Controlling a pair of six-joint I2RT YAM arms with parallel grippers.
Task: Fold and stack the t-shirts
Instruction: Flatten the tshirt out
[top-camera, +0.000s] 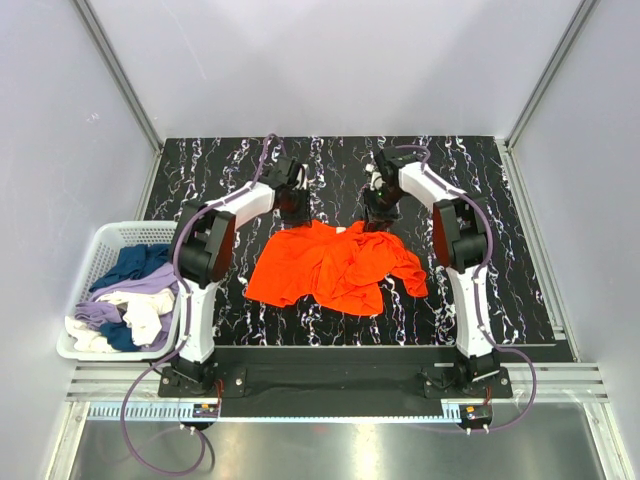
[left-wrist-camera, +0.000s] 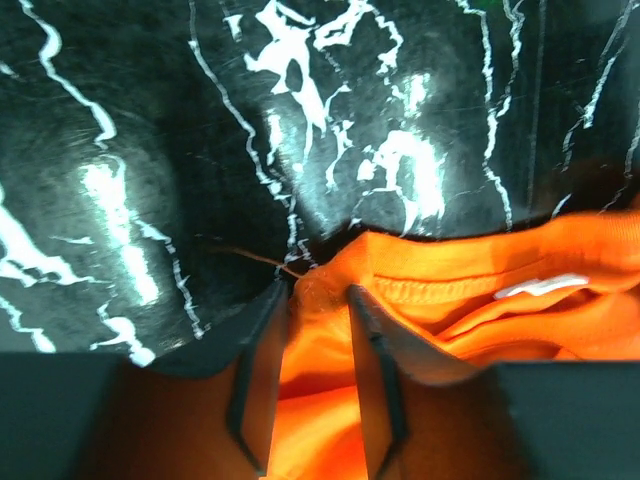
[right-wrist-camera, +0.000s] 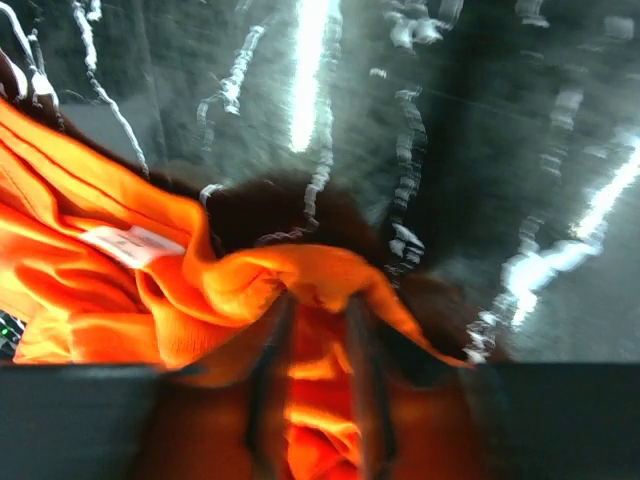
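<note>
An orange t-shirt (top-camera: 335, 265) lies crumpled on the black marbled table (top-camera: 490, 180). My left gripper (top-camera: 293, 212) is closing on the shirt's far left edge; in the left wrist view orange cloth (left-wrist-camera: 420, 290) bunches between the jaws near the collar hem. My right gripper (top-camera: 378, 218) is closing on the shirt's far right edge; in the right wrist view a fold of orange cloth (right-wrist-camera: 230, 290) is between the fingers, and a white label (right-wrist-camera: 130, 243) shows to the left.
A white laundry basket (top-camera: 92, 262) at the left table edge holds several t-shirts, navy, lilac and cream. White walls enclose the table on three sides. The arm bases stand at the near edge.
</note>
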